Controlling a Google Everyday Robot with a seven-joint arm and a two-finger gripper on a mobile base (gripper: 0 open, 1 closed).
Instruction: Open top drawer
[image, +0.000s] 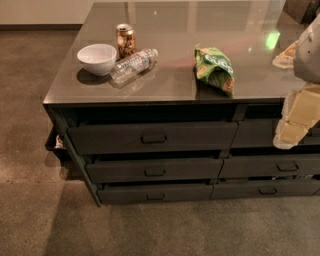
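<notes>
worktop (170, 55): is set over 2 drawer columns | top drawer (110, 137): is found uppermost of 3, left column, judged barely opened | gripper (292, 131): is held right, before neighbouring column, judged pre-approach; grip state is open | handle (154, 138): centred for pulling, not yet reached

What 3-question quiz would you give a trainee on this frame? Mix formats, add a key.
1. Fill in: the top drawer's handle sits at the ___ of its front.
2. True or false: the bottle stands upright on the counter.
3. The gripper hangs in front of: A) the top drawer's handle, B) the right-hand drawer column, C) bare floor.
Key: 1 centre. 2 false, the bottle lies on its side. 3 B, at the picture's right edge.
</notes>
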